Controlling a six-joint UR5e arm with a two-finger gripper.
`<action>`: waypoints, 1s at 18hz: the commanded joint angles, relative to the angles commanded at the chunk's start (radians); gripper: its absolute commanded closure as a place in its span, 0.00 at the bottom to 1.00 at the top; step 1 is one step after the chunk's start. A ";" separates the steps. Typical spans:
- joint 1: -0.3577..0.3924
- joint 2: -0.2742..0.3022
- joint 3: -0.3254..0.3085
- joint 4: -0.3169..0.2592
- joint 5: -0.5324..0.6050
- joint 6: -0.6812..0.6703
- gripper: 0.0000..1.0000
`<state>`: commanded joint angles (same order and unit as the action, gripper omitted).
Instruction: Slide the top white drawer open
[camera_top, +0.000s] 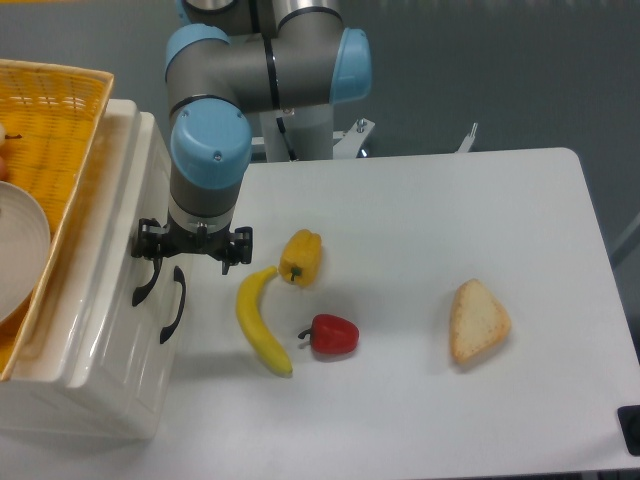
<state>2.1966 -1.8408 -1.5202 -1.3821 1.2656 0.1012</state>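
Observation:
The white drawer unit (100, 330) stands at the table's left edge, its front facing right. Two curved black handles show on that front. The left one (145, 283) belongs to the top white drawer and the right one (173, 306) to the lower drawer. My gripper (194, 246) points down at a slight tilt just above and to the right of the handles' upper ends. Its left side is at the top end of the upper handle; I cannot tell if they touch. Both fingers show below the wrist, spread wide apart: the jaws are open.
A yellow wicker basket (55, 110) with a white plate (18, 250) sits on top of the unit. On the table lie a banana (259, 320), a yellow pepper (301, 257), a red pepper (333, 334) and a slice of bread (477, 320). The arm's base (300, 130) stands at the back.

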 joint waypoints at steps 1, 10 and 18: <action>0.000 0.000 0.000 -0.002 -0.002 0.000 0.00; 0.011 0.000 -0.005 -0.009 -0.037 0.038 0.00; 0.008 0.002 -0.018 -0.009 -0.045 0.041 0.00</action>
<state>2.2043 -1.8392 -1.5386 -1.3913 1.2210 0.1427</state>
